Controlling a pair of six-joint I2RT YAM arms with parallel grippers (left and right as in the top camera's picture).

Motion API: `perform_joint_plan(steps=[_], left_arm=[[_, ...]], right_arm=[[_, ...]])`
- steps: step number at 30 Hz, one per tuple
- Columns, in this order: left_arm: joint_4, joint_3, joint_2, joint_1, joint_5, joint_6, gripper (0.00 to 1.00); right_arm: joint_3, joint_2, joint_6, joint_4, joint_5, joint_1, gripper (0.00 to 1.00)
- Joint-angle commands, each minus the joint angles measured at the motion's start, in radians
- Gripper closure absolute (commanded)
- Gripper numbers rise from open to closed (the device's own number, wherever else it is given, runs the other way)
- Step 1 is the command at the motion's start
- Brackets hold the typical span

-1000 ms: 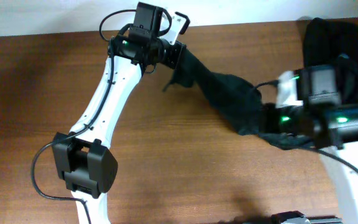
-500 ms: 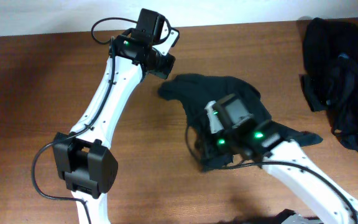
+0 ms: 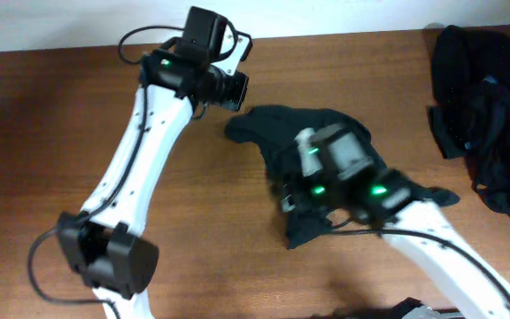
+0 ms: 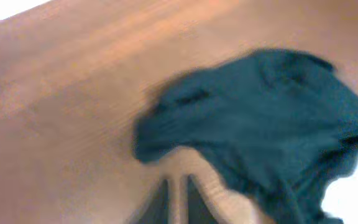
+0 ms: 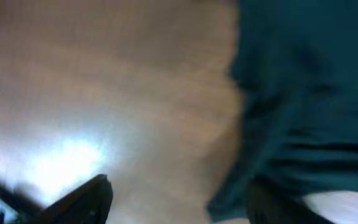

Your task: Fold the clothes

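1. The left gripper's [image 4: 177, 202] jaws are pressed together with no cloth between them. In the left wrist view its two dark fingers meet at the bottom edge over bare wood.
2. The right gripper's [image 5: 179, 183] jaws stand wide apart and hold nothing. One finger [image 5: 86, 199] hangs over the bare table [image 5: 104, 81]. The other shows dark at the lower edge of the cloth, and I cannot tell whether it touches.
3. A black garment [image 3: 282, 124] lies crumpled in a loose heap near the middle of the table, somewhat toward the far edge. A flap of it sticks out to the left.
4. From overhead, the left gripper [image 3: 235, 89] sits just beside that flap, on its far-left side. Gripper and cloth look apart, though the gap is small.
5. The right arm reaches across the near part of the garment, and its wrist covers the cloth's middle. The right gripper [image 3: 290, 197] is at the garment's left edge, where cloth meets wood.
6. In the left wrist view the garment [image 4: 272, 118] fills the upper right, with folds along its right side.
7. A pile of black clothes [image 3: 485, 124] lies at the far right corner of the table, only a small gap from the garment and running out of the picture.
8. Both wrist views are blurred, so finer details of the fabric cannot be made out.
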Motion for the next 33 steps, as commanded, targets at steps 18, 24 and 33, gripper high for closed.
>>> perform_joint_plan(steps=[18, 24, 33], left_arm=[[-0.117, -0.269, -0.032, -0.418, 0.085, -0.409, 0.99], [-0.002, -0.41, -0.032, -0.522, -0.041, -0.526, 0.99], [0.259, -0.66, -0.032, -0.554, -0.057, -0.585, 0.99]], right_arm=[[0.029, 0.175, -0.282, -0.079, -0.009, -0.589, 0.42], [0.029, 0.205, -0.308, -0.057, -0.038, -0.608, 0.42], [0.029, 0.205, -0.308, -0.051, -0.038, -0.608, 0.41]])
